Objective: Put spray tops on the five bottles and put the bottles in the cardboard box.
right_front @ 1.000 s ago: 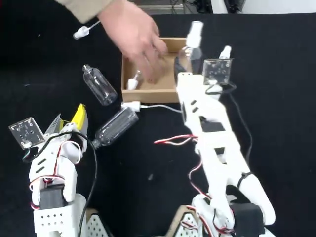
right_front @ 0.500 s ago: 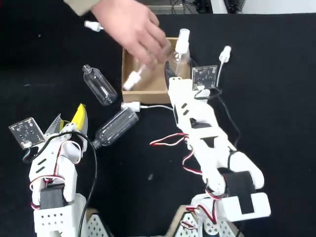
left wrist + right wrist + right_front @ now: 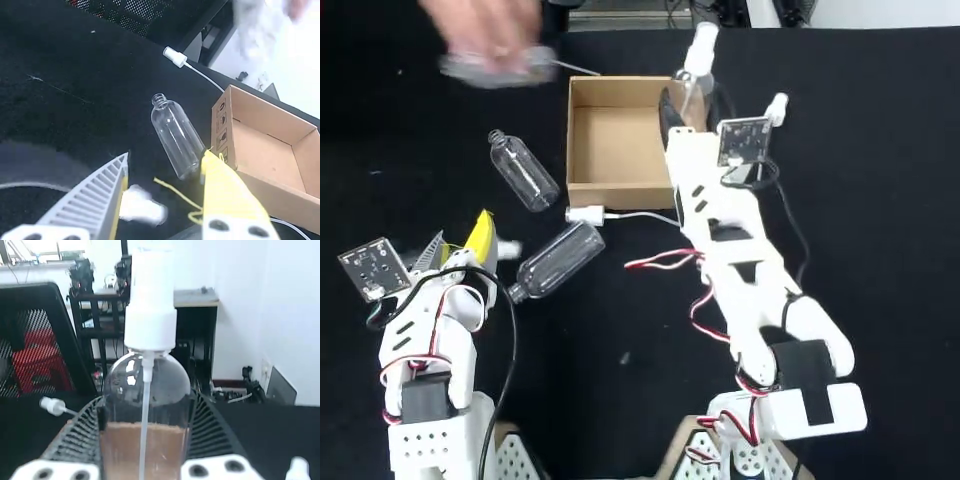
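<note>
The right gripper [image 3: 145,440] is closed around a capped bottle [image 3: 146,377], held upright at the right wall of the box [image 3: 616,188]. It should go over the middle and lower before releasing. The left gripper [image 3: 460,236] is open and empty, low over the surface [image 3: 880,210].

We see an uncapped bottle [image 3: 525,172] and a second bare bottle [image 3: 557,260] lying left of the cardboard box [image 3: 620,195]; the right claw [image 3: 147,405] grips a capped bottle [image 3: 145,382] upright.

The box [image 3: 620,140] is brown, the table [image 3: 880,150] black, each bottle [image 3: 525,172] clear, each spray top [image 3: 587,213] white, and the left gripper [image 3: 166,154] has 1 yellow and 1 grey ribbed finger.
</note>
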You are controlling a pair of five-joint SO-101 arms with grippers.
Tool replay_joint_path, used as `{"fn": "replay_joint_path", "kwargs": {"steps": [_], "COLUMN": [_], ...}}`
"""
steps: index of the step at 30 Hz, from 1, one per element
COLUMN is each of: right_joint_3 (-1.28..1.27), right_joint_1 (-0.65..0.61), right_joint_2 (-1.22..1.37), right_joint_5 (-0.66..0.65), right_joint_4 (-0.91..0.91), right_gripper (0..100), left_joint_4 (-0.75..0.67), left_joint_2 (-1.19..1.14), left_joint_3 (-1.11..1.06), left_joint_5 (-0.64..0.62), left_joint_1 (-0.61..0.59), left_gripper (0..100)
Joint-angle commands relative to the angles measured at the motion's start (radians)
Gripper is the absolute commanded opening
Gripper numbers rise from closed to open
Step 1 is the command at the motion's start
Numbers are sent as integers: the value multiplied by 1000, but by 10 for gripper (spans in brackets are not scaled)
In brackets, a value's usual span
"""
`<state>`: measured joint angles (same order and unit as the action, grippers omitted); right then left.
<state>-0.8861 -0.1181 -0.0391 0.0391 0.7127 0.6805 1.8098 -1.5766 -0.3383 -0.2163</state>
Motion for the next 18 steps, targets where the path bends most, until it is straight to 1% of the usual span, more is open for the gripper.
{"fn": "replay_joint_path", "kwargs": {"steps": [1,9,12,15,18], "right_joint_3": [117,274,291,285,297], "right_joint_1": [17,55,69,66,52], "right_joint_2": [65,320,395,463,507], "right_joint_5": [6,5,5,5,-2], "right_joint_4": [31,49,124,238,299], "right_gripper": [10,10,10,10,10], "left_joint_4": [-23,-23,-23,-23,-23], "left_joint_2": [14,14,14,14,14], "left_joint_3": [8,8,8,8,8], "left_joint_5": [0,0,0,0,0], "left_joint_1": [-10,-12,-12,-12,-12], "left_gripper": [216,216,216,217,217]}}
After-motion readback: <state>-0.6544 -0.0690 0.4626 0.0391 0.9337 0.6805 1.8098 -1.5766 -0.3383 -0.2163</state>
